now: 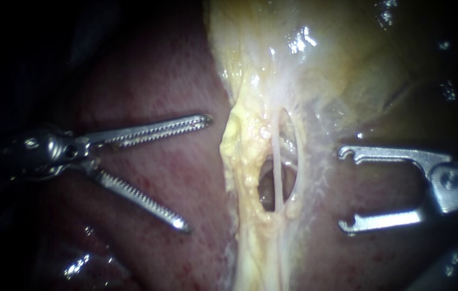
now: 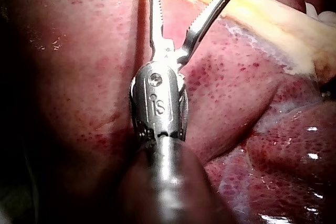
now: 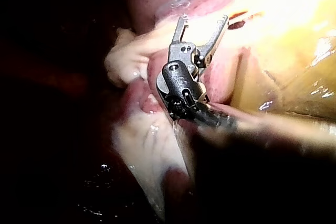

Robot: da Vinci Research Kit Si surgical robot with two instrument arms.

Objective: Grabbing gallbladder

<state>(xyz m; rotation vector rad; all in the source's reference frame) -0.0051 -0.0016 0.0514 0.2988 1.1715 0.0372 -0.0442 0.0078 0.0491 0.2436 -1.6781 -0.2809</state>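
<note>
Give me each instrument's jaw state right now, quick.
Left instrument: jaws open, holding nothing.
Right instrument: jaws open, holding nothing.

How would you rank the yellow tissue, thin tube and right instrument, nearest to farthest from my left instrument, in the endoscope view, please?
1. Yellow tissue, ahead of left instrument.
2. Thin tube, in the window.
3. Right instrument, far side.
</note>
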